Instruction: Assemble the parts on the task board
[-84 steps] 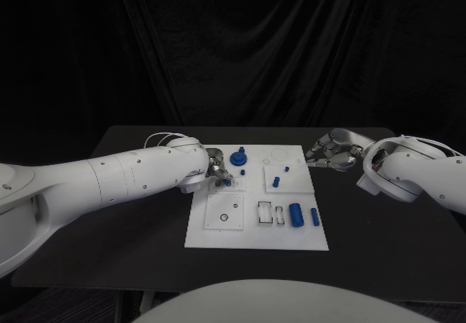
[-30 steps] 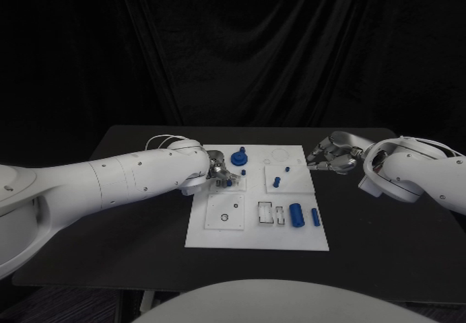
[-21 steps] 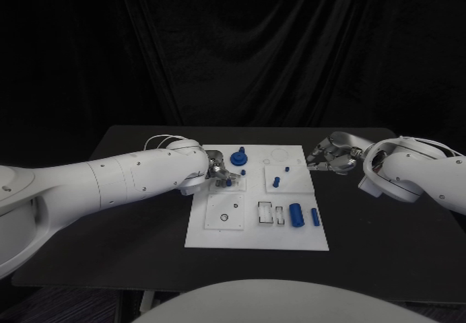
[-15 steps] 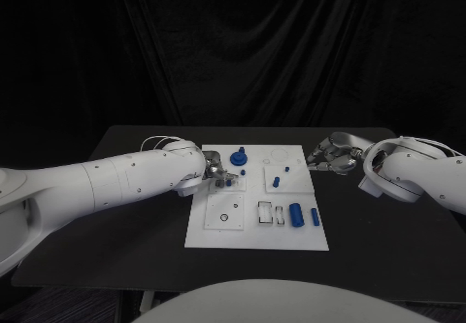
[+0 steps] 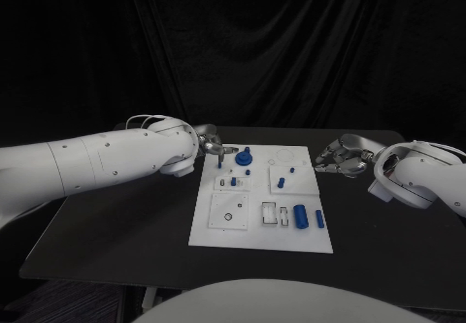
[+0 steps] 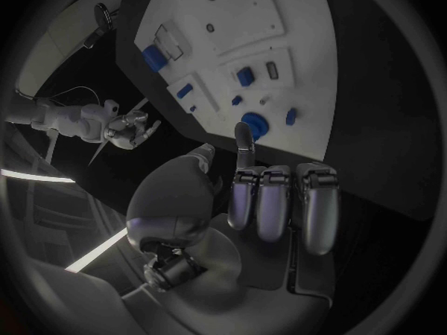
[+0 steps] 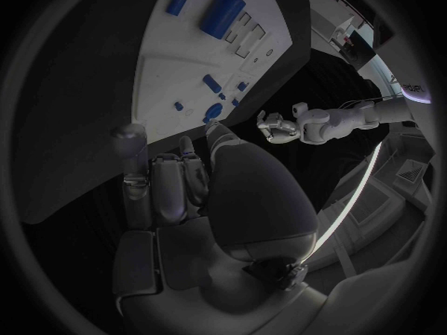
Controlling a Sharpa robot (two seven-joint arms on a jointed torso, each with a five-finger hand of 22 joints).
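Note:
The white task board (image 5: 262,232) lies mid-table, also seen in the left wrist view (image 6: 233,22) and the right wrist view (image 7: 177,67). On it are a round blue knob (image 5: 244,159), several small blue pegs such as one (image 5: 281,182), a thick blue cylinder (image 5: 301,217) and a slim one (image 5: 318,217). My left hand (image 5: 212,149) hangs just off the board's far-left corner, beside a small peg (image 5: 220,163). Its fingers (image 6: 275,201) are mostly curled in with nothing in them. My right hand (image 5: 340,156) hovers off the board's far-right edge, fingers (image 7: 167,182) curled, holding nothing.
The black table (image 5: 116,229) spreads wide on both sides of the board. A black curtain closes off the back. My bulky left forearm (image 5: 107,158) reaches in over the table's left half.
My left hand has drawn back from the board's left-middle slots to its far-left corner, and the arm has risen. The head view shifted slightly. My right hand has hardly moved.

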